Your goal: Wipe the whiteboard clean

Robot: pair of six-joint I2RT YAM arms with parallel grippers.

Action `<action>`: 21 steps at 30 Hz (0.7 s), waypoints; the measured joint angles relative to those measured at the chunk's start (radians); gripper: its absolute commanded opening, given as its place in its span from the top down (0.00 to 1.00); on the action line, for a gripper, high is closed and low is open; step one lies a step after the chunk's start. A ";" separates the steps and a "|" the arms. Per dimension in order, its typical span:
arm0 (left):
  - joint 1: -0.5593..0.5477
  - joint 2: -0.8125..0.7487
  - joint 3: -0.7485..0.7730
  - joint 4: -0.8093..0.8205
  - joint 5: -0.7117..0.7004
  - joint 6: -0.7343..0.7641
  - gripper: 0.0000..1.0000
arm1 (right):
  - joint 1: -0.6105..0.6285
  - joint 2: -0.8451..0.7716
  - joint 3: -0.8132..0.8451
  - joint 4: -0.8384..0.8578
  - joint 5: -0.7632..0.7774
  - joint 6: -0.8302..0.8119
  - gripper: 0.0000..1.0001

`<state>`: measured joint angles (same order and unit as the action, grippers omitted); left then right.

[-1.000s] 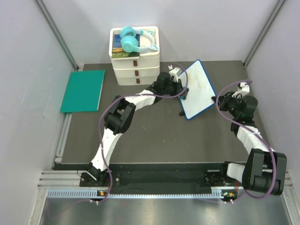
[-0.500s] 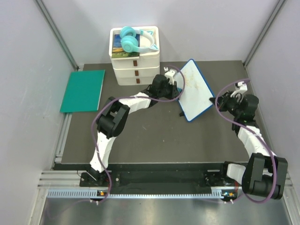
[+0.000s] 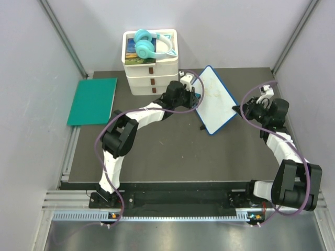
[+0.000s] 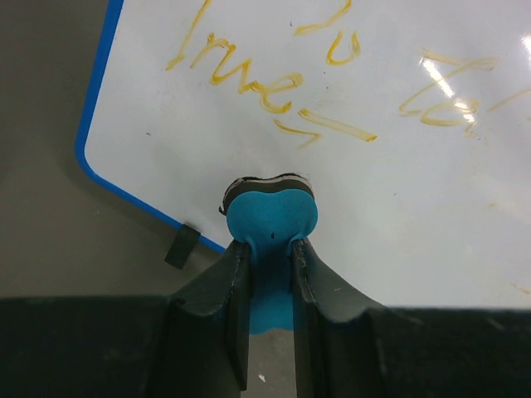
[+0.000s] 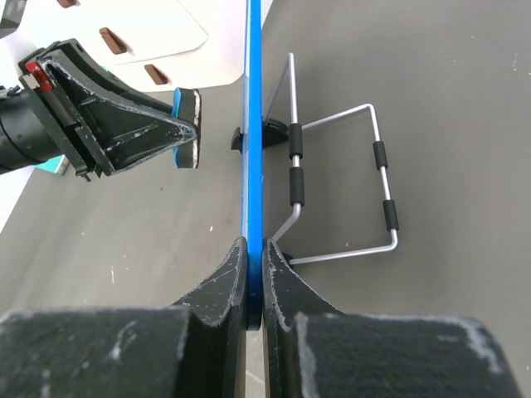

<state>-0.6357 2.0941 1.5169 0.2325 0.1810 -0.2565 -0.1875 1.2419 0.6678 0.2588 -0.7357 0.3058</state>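
The dark surface (image 3: 157, 151) carries a white stack of drawers (image 3: 152, 73) at the back and a green mat (image 3: 93, 100) at the far left. The whiteboard (image 3: 215, 102) stands right of the drawers, between the two arms, and leans back on its wire stand (image 5: 340, 182).

The right jaws are clenched on the blue frame (image 5: 251, 124) of the whiteboard, on its thin edge only. The left jaws grasp a blue eraser (image 4: 270, 211) by its narrow part. The pad faces the lower part of the white face. In the right wrist view I see a gap between pad and board, so I judge that they do not touch yet.

The yellow scribbles (image 4: 249, 79) are all there (several groups, across the upper face), so the erasing has hardly begun.

What could go wrong, in my judgement:
- The push of the eraser may turn the whiteboard in the right jaws, because they hold only a thin edge, or the stand may slide back.
- The eraser may twist in the left jaws when it rubs sideways.
- The left arm is stretched far, so weak pressure may leave marks on the board.
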 measured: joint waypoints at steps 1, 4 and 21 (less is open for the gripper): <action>0.000 0.000 0.003 -0.002 0.000 0.000 1.00 | 0.000 0.006 0.007 -0.005 -0.004 -0.001 1.00; 0.000 0.031 0.057 -0.003 0.007 -0.006 1.00 | 0.000 0.025 0.029 -0.024 -0.017 -0.009 1.00; 0.007 0.301 0.441 0.000 0.122 -0.050 1.00 | 0.029 0.124 0.140 -0.135 0.028 -0.061 1.00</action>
<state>-0.6289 2.3947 1.9575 0.2321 0.3027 -0.3065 -0.1589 1.3655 0.8078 0.1234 -0.7074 0.2451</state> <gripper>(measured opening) 0.244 0.039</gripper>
